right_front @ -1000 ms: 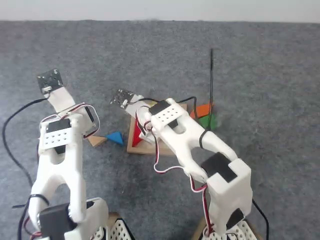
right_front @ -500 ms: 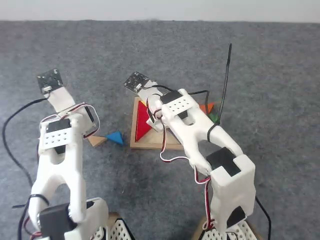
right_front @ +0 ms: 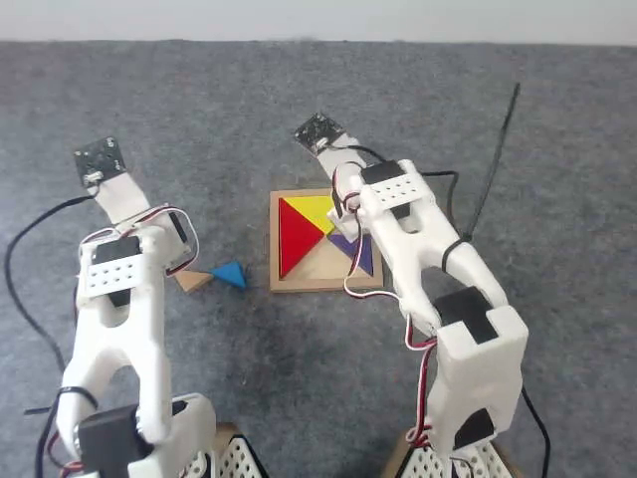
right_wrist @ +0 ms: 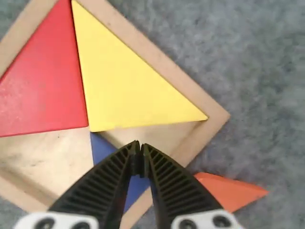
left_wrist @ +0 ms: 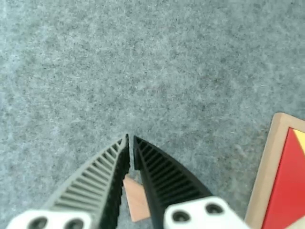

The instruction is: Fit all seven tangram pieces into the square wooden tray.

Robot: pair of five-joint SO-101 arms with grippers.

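Nearest the arms' bases, a wide stretch of the grey mat (right_front: 299, 378) is lying bare between the two arms. Farther out, left of the middle, a small wood-coloured piece (right_front: 194, 280) and a blue triangle (right_front: 230, 274) are lying side by side. A narrow strip of mat is separating the blue one from the left rim of the square wooden tray (right_front: 276, 249).

The tray is sitting near the middle of the mat. Inside it, a red triangle (right_front: 297, 237) is filling the left side and a yellow triangle (right_front: 317, 209) the far side, the two meeting edge to edge. A purple piece (right_front: 363, 259) is lying toward the near right, with bare wood showing along the near rim. An orange piece (right_wrist: 228, 191) is resting on the mat just outside the right rim, near the far right corner.

Beyond the tray, open mat is running to the far edge.

The left arm is bending forward along the left side. The left gripper (left_wrist: 129, 139) is hanging over bare mat with its fingers pressed together on nothing, the wood-coloured piece showing beneath them. The right arm is stretching out over the tray's right side. The right gripper (right_wrist: 140, 144) is pointing down above the tray, fingers pressed together and holding nothing, by the purple piece.
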